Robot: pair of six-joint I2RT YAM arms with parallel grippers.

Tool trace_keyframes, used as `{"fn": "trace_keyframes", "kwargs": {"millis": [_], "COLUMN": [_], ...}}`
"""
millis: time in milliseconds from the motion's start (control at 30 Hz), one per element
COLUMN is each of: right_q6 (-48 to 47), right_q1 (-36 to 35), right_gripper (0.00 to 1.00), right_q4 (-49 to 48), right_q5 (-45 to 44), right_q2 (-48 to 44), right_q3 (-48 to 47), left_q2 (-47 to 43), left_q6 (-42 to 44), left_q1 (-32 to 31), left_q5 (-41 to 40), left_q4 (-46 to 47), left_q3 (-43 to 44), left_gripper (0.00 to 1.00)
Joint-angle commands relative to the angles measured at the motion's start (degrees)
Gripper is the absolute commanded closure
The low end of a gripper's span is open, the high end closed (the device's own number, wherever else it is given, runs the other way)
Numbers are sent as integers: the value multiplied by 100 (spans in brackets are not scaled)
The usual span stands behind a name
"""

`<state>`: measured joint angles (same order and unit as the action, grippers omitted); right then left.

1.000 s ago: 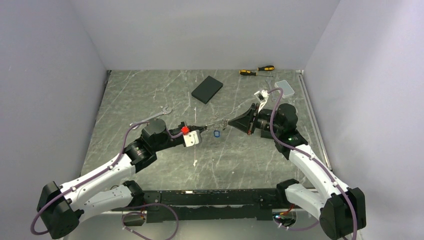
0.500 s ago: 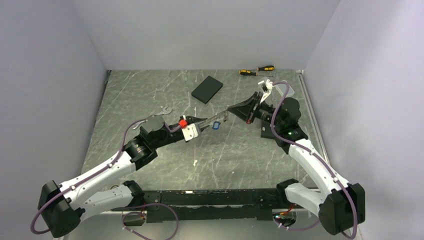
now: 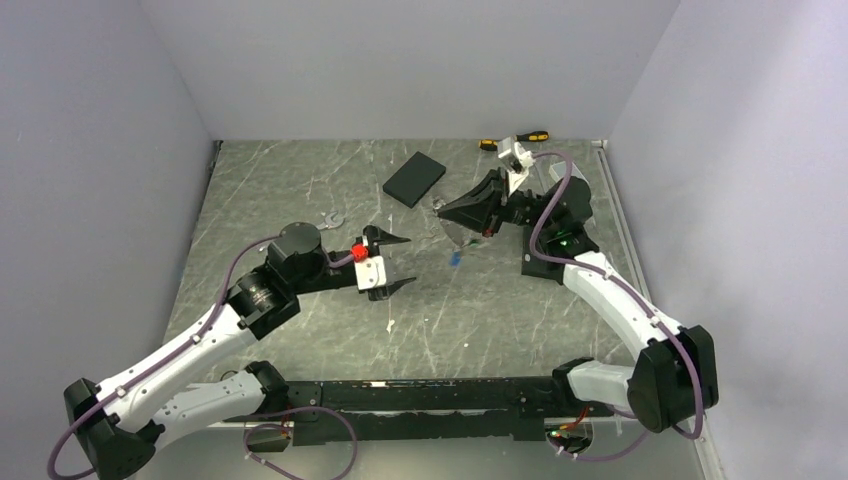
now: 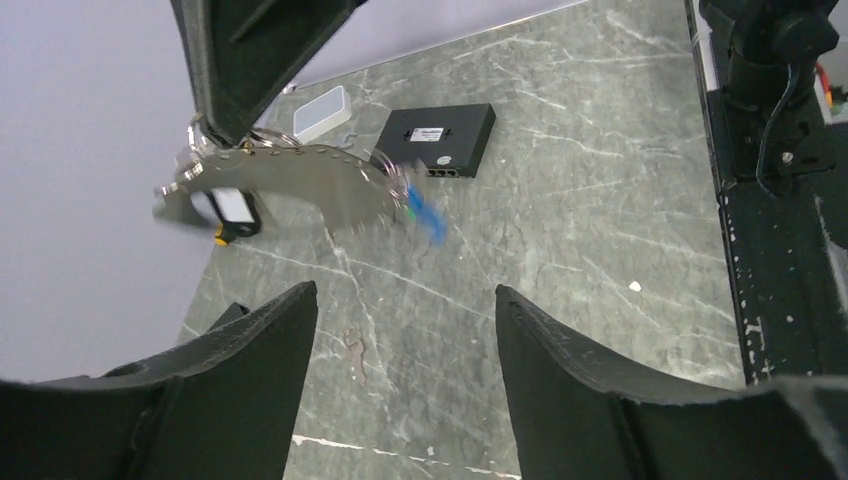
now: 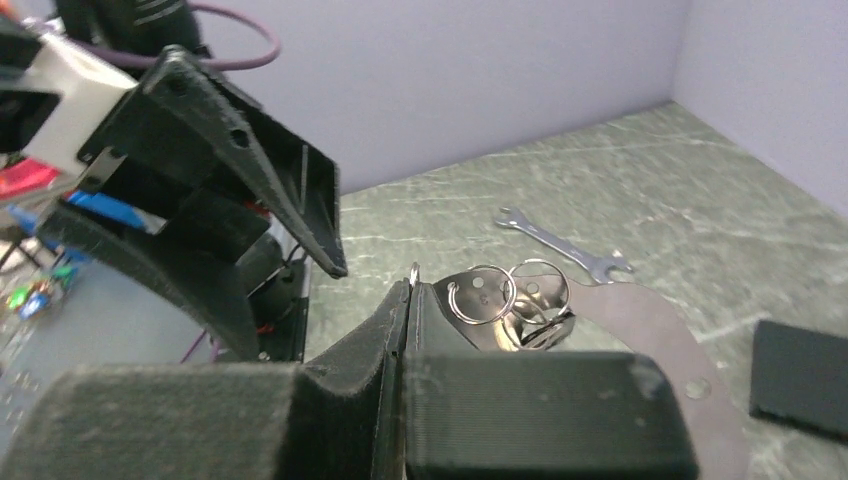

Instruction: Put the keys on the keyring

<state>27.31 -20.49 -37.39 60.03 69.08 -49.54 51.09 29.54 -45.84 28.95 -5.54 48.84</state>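
Just beside the black box (image 3: 414, 178), the right fingers (image 3: 475, 205) clench the keyring (image 4: 290, 180) aloft, its long axis, blue key (image 4: 425, 215) dangling at the tip, pointing across the front of the released, empty left fingers (image 4: 580, 390)

The box (image 3: 414, 178) lies mid-far, the wrench (image 3: 331, 220) nearer and left of it, the keyring (image 4: 300, 185) right of it, 2 screwdrivers (image 3: 537, 135) by the far wall.
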Motion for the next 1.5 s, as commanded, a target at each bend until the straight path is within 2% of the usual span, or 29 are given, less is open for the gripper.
{"fn": "trace_keyframes", "kwargs": {"millis": [0, 167, 267, 400, 600, 900, 1267, 1467], "right_q6": [-359, -1035, -1166, -1214, -1156, -982, -822, -846], "right_q1": [-320, -681, -798, -945, -1033, -1056, -1149, -1180], "right_gripper": [100, 100, 100, 100, 100, 100, 100, 100], "right_q4": [-564, -553, -966, -1115, -1334, -1565, -1705, -1672], "right_q5": [721, 625, 514, 475, 374, 442, 517, 524], "right_q2": [27, -66, -80, 24, 143, 260, 409, 412], "right_q3": [-298, -26, 217, 248, 236, 160, 85, 69], "left_q2": [44, 25, -84, -163, -178, -115, -143, -101], "left_q6": [-520, -1106, -1479, -1599, -1617, -1679, -1565, -1542], "left_q1": [201, 532, 697, 768, 774, 780, 786, 787], "left_q5": [279, 474, 739, 990, 1200, 803, 755, 766], "left_q4": [38, 649, 1049, 1135, 1230, 1608, 1786, 1866], "left_q3": [274, 139, -20, -120, -266, -454, -592, -604], "left_gripper": [32, 43, 50, 63, 77, 73, 72, 81]}}
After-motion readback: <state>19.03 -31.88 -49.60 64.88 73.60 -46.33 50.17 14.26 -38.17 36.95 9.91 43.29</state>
